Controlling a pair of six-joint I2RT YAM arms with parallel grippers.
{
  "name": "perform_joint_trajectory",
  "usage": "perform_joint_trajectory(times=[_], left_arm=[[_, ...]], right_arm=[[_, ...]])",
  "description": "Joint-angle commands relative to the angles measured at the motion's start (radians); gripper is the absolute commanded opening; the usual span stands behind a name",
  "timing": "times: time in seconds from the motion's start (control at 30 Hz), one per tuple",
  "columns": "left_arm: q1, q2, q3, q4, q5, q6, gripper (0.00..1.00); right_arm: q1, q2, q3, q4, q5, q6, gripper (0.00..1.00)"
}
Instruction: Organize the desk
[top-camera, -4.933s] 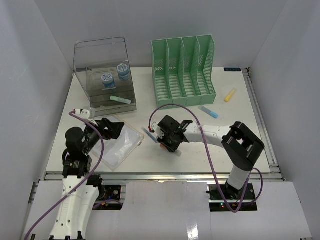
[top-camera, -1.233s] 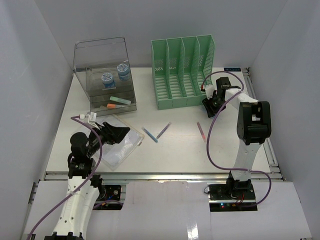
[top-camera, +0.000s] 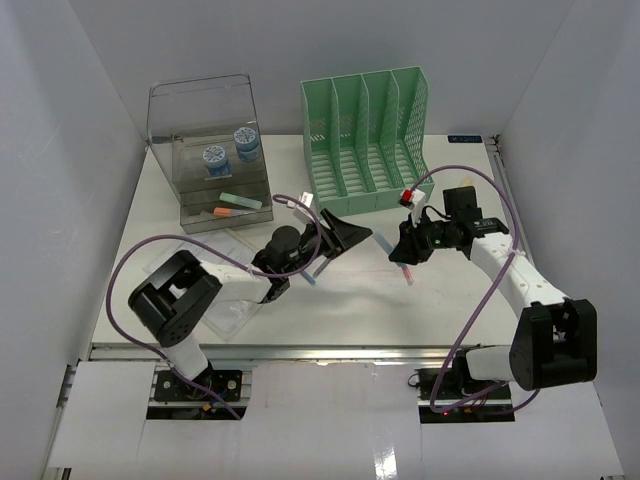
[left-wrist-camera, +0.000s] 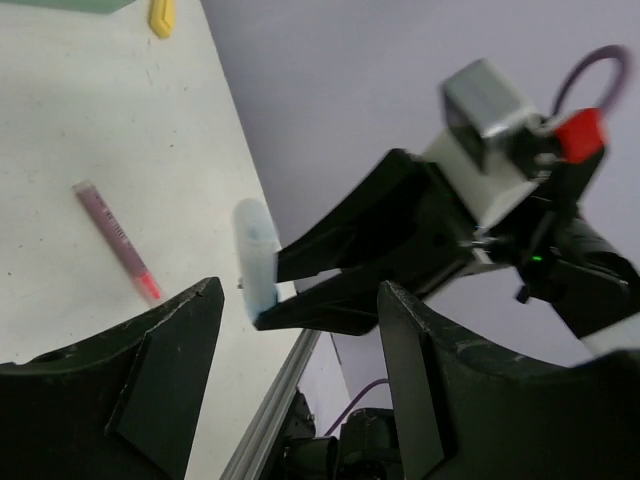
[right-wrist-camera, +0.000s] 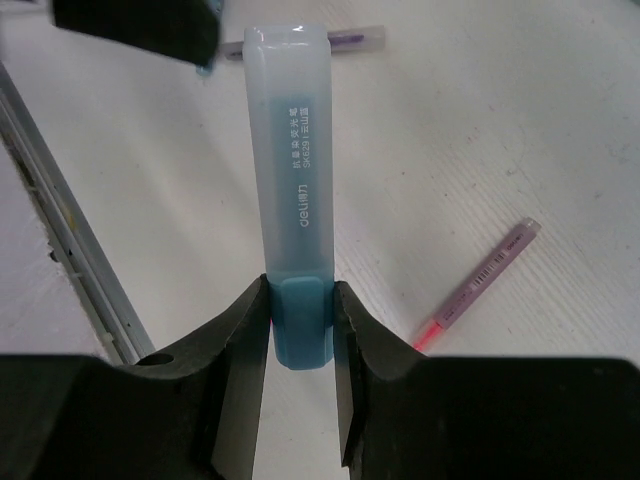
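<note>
My right gripper (right-wrist-camera: 300, 292) is shut on the darker end of a pale blue highlighter (right-wrist-camera: 288, 150) and holds it above the white desk (top-camera: 470, 290), with the paler end pointing towards the left arm. In the left wrist view the highlighter (left-wrist-camera: 256, 258) sticks out from the right gripper's black fingers (left-wrist-camera: 350, 262), in line with the gap of my open left gripper (left-wrist-camera: 300, 300) and a little ahead of it. Seen from above, the left gripper (top-camera: 355, 237) and the right gripper (top-camera: 397, 249) face each other near the desk's middle.
A pink pen (top-camera: 403, 268) lies under the right gripper, a blue pen (top-camera: 300, 270) under the left arm. A green file rack (top-camera: 365, 140) and a clear drawer box (top-camera: 215, 160) stand at the back. A clear plastic sleeve (top-camera: 235, 305) lies front left. A yellow highlighter (left-wrist-camera: 162, 15) lies farther off.
The left arm has swung from the plastic sleeve to the desk's middle. The right arm has come from beside the rack to meet it, carrying the highlighter. The left jaws have narrowed a little.
</note>
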Motion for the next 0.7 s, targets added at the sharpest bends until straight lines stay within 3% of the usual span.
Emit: perform_joint_trajectory(times=[0.0,0.2,0.37,0.6,0.67], left_arm=[[-0.031,0.09,0.081,0.041,-0.033,-0.024,0.72],[-0.056,0.139,0.134,-0.005,-0.049,-0.012,0.71],[-0.064,0.161,0.161,-0.013,-0.049,-0.007,0.64],[-0.067,0.17,0.147,-0.015,-0.027,-0.013,0.37],[-0.067,0.165,0.135,-0.019,-0.028,-0.012,0.27]], right_arm=[[0.014,-0.058,0.003,0.05,-0.035,0.058,0.08],[0.038,-0.053,0.006,0.043,-0.029,0.06,0.08],[0.073,-0.047,-0.014,0.054,-0.021,0.054,0.08],[0.076,-0.037,-0.01,0.064,-0.002,0.052,0.08],[0.075,-0.032,-0.005,0.063,0.007,0.05,0.14]])
